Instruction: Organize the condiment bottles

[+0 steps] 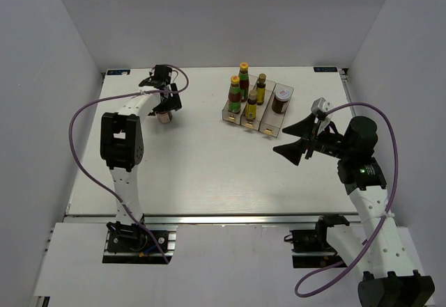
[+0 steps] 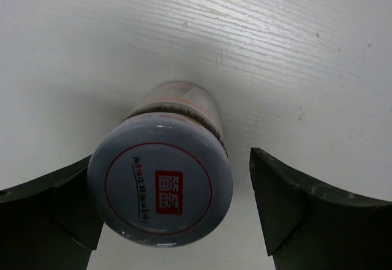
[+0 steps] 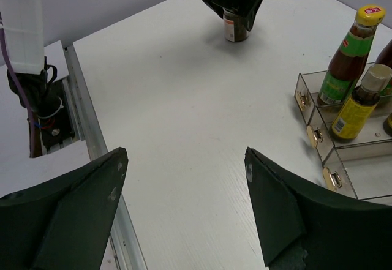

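Left claw [image 2: 171, 160]: spread apart around the squat brown jar with a white lid [image 2: 160, 187]. One dark finger [image 2: 52, 215] lies close against the lid's rim (whether it touches is unclear). The other stands off, with bare counter between.
Right claw [image 3: 185, 153]: fingers wide apart, nothing between them, above the white wood-grain counter [image 3: 184, 86].
Hard to see: in the left wrist view the lid hides most of the jar's body. From above, the left claw covers the jar's top. The lid's print is too small to read.
Jar's look: red ring on the lid, with a red square and a line of script inside.
Jar's place: upright on the counter's far left, well apart from the clear plastic three-compartment tray [image 1: 268, 128].
In the tray: two red sauce bottles with green labels and yellow caps [image 1: 235, 95] on the left, two slim yellow-brown bottles with gold caps [image 1: 251, 107] in the middle, a second white-lidded brown jar [image 1: 281, 101] on the right.
Left arm: stretched forward, wrist angled down over the jar.
Right arm: bent, claw pointing left, near the tray's near end.
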Motion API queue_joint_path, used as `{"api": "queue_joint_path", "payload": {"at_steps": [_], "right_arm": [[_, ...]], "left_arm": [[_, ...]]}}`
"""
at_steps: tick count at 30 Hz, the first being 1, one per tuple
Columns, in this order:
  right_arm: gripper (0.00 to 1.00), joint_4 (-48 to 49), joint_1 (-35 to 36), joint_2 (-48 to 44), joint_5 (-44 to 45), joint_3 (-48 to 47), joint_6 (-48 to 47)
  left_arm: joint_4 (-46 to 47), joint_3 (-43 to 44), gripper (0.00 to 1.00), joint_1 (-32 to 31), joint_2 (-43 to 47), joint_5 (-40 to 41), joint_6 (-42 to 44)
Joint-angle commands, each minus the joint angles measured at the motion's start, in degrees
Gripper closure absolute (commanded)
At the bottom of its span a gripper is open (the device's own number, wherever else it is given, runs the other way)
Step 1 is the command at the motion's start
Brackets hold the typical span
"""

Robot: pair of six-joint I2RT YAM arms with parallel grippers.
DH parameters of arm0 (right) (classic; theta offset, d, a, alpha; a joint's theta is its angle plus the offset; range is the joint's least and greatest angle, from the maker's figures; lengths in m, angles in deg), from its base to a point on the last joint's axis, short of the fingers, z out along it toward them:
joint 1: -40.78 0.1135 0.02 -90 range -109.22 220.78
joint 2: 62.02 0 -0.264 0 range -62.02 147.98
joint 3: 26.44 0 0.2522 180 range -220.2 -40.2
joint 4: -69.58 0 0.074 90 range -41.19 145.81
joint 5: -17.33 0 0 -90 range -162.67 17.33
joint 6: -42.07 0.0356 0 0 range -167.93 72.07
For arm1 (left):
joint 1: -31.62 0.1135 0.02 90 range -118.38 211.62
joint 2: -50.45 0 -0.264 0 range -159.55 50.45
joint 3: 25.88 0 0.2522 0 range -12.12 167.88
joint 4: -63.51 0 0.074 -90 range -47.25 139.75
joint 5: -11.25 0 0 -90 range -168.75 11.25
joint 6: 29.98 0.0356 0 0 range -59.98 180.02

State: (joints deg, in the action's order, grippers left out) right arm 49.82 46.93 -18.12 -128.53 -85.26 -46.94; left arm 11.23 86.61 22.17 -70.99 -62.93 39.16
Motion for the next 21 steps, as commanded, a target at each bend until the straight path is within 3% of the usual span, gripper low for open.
{"api": "queue_joint_path", "payload": {"at_steps": [1, 3, 6, 7, 10, 14, 16, 17, 18, 21], "right_arm": [[0.18, 1.4, 0.0, -0.5, -0.1, 0.2, -0.7], [0.18, 1.4, 0.0, -0.4, 0.2, 0.3, -0.7], [0.18, 1.4, 0.0, 0.0, 0.4, 0.3, -0.7], [0.18, 1.4, 0.0, 0.1, 0.5, 0.4, -0.7], [0.18, 1.3, 0.1, 0.6, 0.9, 0.5, -0.7], [0.23, 1.0, 0.1, 1.1, 4.5, 0.4, -2.2], [0.55, 0.9, 0.0, 1.2, 6.5, 0.2, -2.1], [0.74, 1.0, 0.0, 1.4, 8.9, 0.1, -1.8], [1.00, 1.2, 0.1, 1.4, 10.2, 0.1, -1.5], [1.00, 1.3, 0.0, 1.1, 14.3, 0.0, -1.4]], "left_arm": [[0.4, 2.8, 0.06, 0.7, 0.7, 0.4, 0.7], [1.3, 2.0, 0.12, 0.6, 1.0, -0.8, 0.7], [2.4, 0.9, 0.43, 0.7, 2.0, -1.5, 0.6], [2.7, 0.6, 0.60, 0.7, 2.4, -1.6, 0.6], [3.5, -1.2, 0.82, 0.6, 4.8, -2.8, 0.9], [5.4, -4.5, 1.00, -0.1, 11.1, -10.7, 2.7], [7.3, -7.5, 1.00, -3.4, 17.4, -14.1, 5.6], [7.8, -8.3, 1.00, -5.4, 19.5, -15.7, 7.1], [7.3, -8.6, 1.00, -7.6, 23.2, -15.7, 8.4], [4.6, -7.8, 1.00, -17.4, 27.2, -14.1, 11.9]]}}
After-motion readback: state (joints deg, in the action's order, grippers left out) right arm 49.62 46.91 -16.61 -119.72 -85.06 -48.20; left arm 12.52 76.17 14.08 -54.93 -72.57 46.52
